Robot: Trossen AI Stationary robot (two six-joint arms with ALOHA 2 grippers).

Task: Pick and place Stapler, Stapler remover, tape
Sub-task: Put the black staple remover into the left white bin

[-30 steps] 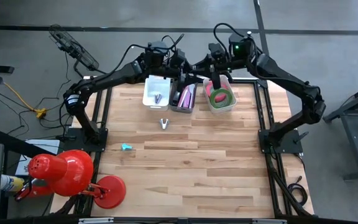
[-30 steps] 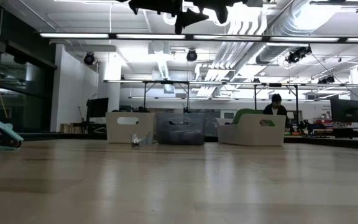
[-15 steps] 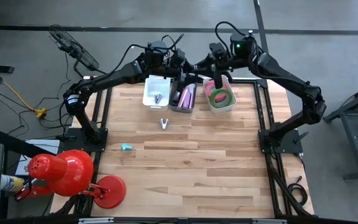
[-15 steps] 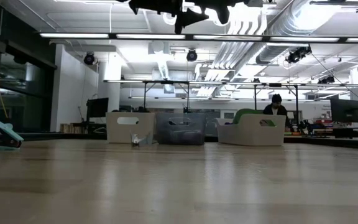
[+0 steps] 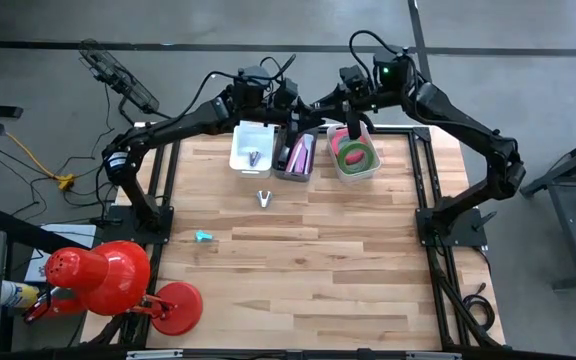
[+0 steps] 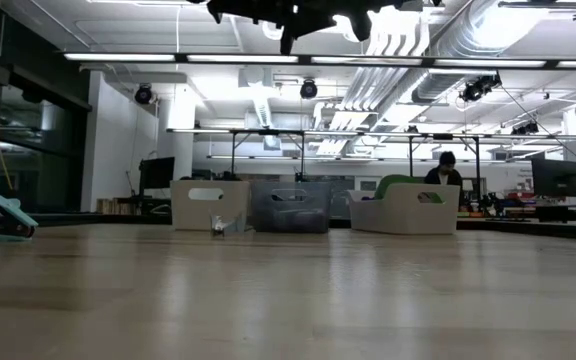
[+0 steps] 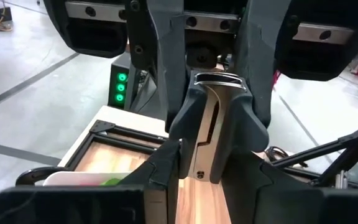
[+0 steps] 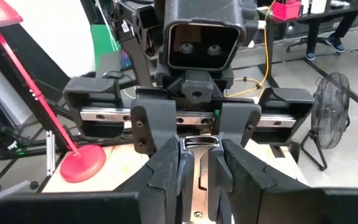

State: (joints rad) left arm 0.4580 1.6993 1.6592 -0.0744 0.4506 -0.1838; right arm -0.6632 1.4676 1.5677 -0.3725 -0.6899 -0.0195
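Observation:
A dark stapler (image 7: 207,134) with a silver strip hangs high above the bins at the table's far edge. My left gripper (image 5: 290,112) and my right gripper (image 5: 318,105) face each other, both shut on it. A metal staple remover (image 5: 264,198) lies on the wood in front of the bins. Green and pink-red tape rolls (image 5: 355,153) lie in the right bin, with one pink-red roll on edge. In the low view both grippers show only as dark shapes (image 6: 288,15) at the top. My left gripper pinches the stapler's near end (image 7: 199,169) between its two fingers, which come in level from the table's left and lie along the stapler. The stapler is clear of everything below. My right gripper pinches the stapler's other end (image 8: 196,173) between its two fingers, which come in level from the table's right and lie along it. The fingertips of both grippers nearly meet, and the stapler bridges them.
A white bin (image 5: 251,148), a grey bin (image 5: 296,156) holding purple and pink items, and the white tape bin (image 5: 366,170) line the far edge. A small teal thing (image 5: 203,237) lies at the left. A red lamp (image 5: 118,275) stands at the near left corner.
My left gripper has shut on the stapler that my right gripper holds. In the low view, the dark shapes at the top have drawn together. Both arms have stayed where they were.

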